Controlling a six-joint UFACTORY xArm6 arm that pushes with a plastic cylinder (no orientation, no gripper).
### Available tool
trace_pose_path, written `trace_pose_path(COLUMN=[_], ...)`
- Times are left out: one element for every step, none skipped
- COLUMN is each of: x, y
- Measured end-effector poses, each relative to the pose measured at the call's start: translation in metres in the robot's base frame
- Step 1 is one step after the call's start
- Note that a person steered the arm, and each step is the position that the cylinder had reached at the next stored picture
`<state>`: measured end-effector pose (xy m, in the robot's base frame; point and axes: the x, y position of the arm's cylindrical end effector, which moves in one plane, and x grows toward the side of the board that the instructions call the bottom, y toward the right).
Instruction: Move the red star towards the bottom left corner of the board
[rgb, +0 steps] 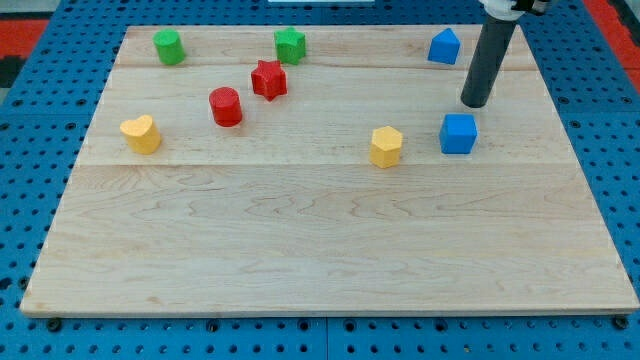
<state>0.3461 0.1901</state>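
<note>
The red star-shaped block (268, 79) lies on the pale wooden surface (320, 250) in the upper left part of the view, well away from the bottom left corner it is meant to reach. A red cylinder block (226, 106) sits just beside it, down and to the view's left, right on the line toward that corner; a yellow heart-shaped block (141, 133) lies farther along to the left. A green star block (290, 44) is just above the red star, and a green cylinder block (168, 46) stands near the top left. My tip (476, 103), the end effector's bare rod end that holds nothing, rests well apart to the right, just above a blue cube block (458, 133), with a yellow hexagonal block (386, 146) and a blue house-shaped block (444, 46) nearby. The likely trouble: pushing the star straight for the corner would drive it into the red cylinder, and an off-centre contact could spin the star aside.
</note>
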Motion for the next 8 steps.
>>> trace_pose_path(x=[0.0, -0.016, -0.051, -0.061, -0.061, -0.065, -0.067, -0.053], y=[-0.002, -0.028, -0.086, -0.153, -0.205, -0.249, -0.295, -0.332])
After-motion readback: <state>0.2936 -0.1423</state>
